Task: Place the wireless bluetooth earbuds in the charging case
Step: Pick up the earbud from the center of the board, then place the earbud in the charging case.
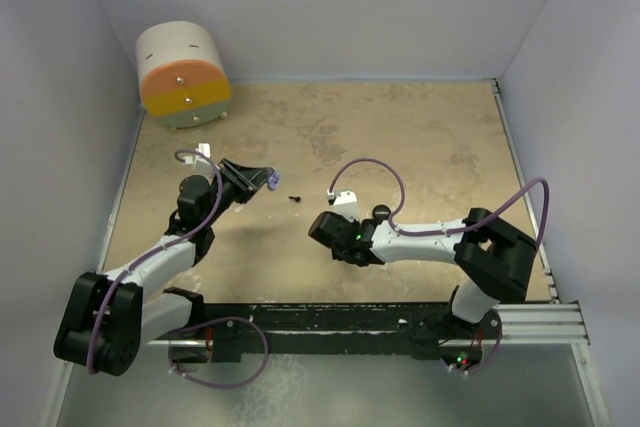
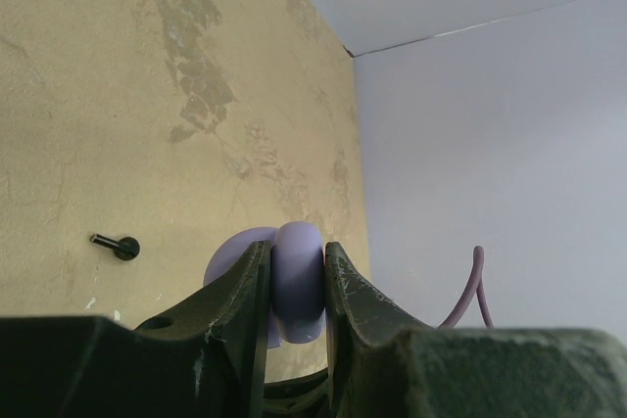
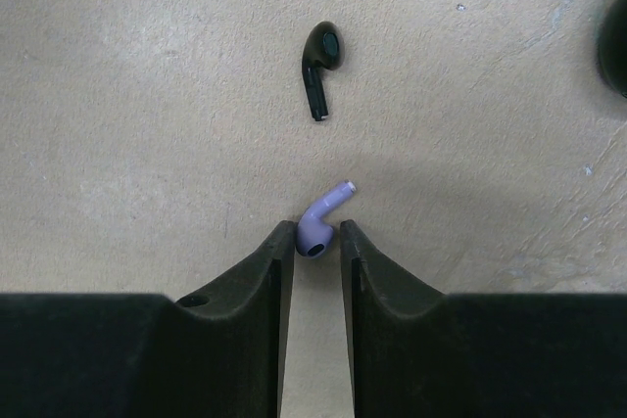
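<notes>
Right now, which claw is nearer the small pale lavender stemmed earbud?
Right. The right claw has the small pale lavender stemmed earbud between its fingertips; the left claw is away to its left, clamped on a rounded lavender object.

A tan table [image 1: 430, 137] sits between pale walls. In the far left corner a round drum [image 1: 183, 75] lies on its side, with its orange, yellow and grey face turned this way. The left arm [image 1: 160, 257] reaches up toward the middle. The left gripper [image 1: 262, 179] pinches a small purple case [image 1: 273, 180] at its tips. Just to the right of the case, a tiny black earbud [image 1: 295, 197] lies on the table. The right arm [image 1: 440, 237] bends in from the right. The right gripper [image 1: 318, 229] is low, near the earbud, and its fingers are too dark to tell apart. A black disc [image 1: 380, 212] sits beside that arm.
</notes>
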`<move>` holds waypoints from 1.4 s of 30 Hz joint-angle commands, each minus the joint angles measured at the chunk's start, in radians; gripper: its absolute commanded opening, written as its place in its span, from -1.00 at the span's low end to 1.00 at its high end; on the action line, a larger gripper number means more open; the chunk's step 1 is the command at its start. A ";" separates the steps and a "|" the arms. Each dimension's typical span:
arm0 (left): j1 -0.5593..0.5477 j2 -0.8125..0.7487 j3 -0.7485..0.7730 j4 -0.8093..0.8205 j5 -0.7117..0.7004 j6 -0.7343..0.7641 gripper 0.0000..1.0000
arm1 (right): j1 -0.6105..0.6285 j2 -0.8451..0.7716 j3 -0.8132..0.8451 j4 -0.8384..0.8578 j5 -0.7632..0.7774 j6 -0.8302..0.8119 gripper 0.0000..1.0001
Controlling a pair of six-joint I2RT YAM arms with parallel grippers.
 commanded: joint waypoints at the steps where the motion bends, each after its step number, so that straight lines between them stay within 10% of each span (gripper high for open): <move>1: 0.010 -0.022 -0.009 0.031 -0.007 0.018 -1.00 | -0.009 0.013 -0.024 -0.036 -0.025 -0.010 -0.44; 26: 0.010 -0.024 0.030 0.002 -0.007 0.021 -1.00 | -0.078 -0.201 0.107 -0.074 -0.094 -0.046 -0.87; 42: 0.008 0.033 0.139 0.067 0.043 -0.043 -1.00 | -0.407 -0.318 0.409 0.010 -0.621 -0.274 -1.00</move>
